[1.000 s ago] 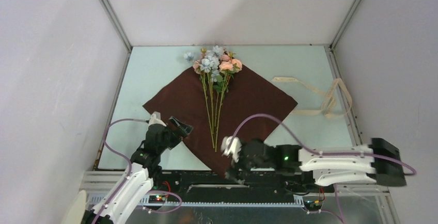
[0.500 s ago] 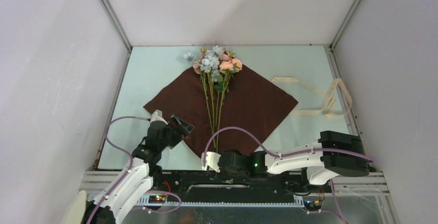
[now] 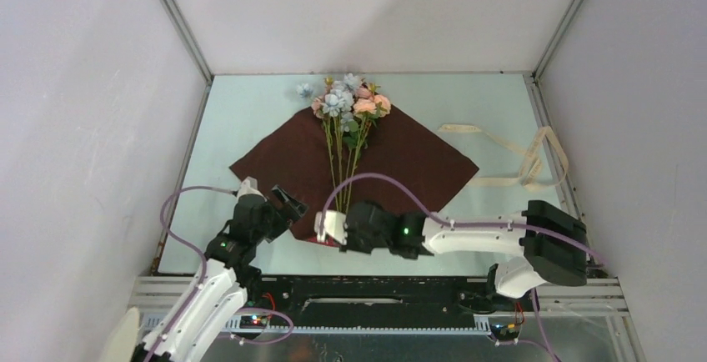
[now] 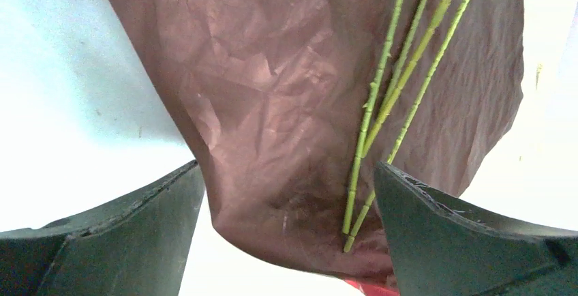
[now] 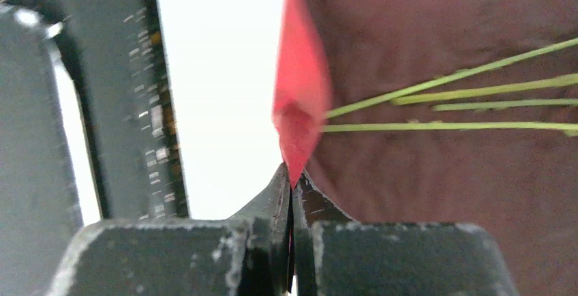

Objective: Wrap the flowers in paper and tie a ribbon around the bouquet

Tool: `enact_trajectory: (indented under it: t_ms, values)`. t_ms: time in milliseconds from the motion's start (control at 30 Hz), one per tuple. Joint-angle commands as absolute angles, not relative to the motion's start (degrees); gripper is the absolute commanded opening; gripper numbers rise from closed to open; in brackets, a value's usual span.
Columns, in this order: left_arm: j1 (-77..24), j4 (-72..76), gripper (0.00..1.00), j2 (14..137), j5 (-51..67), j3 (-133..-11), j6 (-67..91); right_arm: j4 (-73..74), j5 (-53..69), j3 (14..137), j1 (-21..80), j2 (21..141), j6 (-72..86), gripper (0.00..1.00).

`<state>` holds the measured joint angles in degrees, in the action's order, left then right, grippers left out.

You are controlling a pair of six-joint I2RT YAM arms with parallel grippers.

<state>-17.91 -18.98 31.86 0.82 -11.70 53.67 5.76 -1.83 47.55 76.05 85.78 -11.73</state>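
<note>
Right gripper (image 5: pixel 292 180) pinching paper (image 5: pixel 300 105) corner.

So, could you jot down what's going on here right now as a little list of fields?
paper: flat sheet, dark side up, near corner pinched up with the red underside showing
flowers: lying on the paper, heads at the far corner, stems toward the arms
ribbon: loose, right of the paper, no tool near it
left tool: open, facing the paper's near corner, holding nothing
right tool: shut on the paper's near corner
</note>
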Motion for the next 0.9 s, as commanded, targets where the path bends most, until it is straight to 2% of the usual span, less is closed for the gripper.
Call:
enact_trajectory:
  t_ms: [0, 267, 467, 600, 767, 867]
  values:
    - [-18.1, -29.6, 1.0, 25.0, -4.9, -17.5, 49.7, 11.4, 4.2, 56.6, 68.9, 89.0, -24.7, 0.0]
    - [-18.1, -30.3, 1.0, 25.4, -1.2, -21.7, 46.2, 22.6, 13.6, 71.5, 56.3, 98.8, -36.2, 0.0]
    - [-18.2, -29.7, 1.0, 24.5, 1.2, -24.1, 44.2, 23.7, 17.1, 78.6, 52.7, 105.1, -37.7, 0.0]
    - [-18.2, -23.5, 1.0, 25.3, 5.7, -21.9, 43.6, 23.0, 18.3, 81.6, 50.7, 108.9, -36.5, 0.0]
    - [-18.4, -8.1, 1.0, 34.1, 18.6, -17.8, 43.8, 21.5, 19.5, 83.6, 49.0, 112.8, -35.8, 0.0]
    - [-18.7, 0.8, 1.0, 38.6, 22.5, -16.1, 44.9, 20.7, 20.4, 84.9, 47.9, 114.6, -34.9, 0.0]
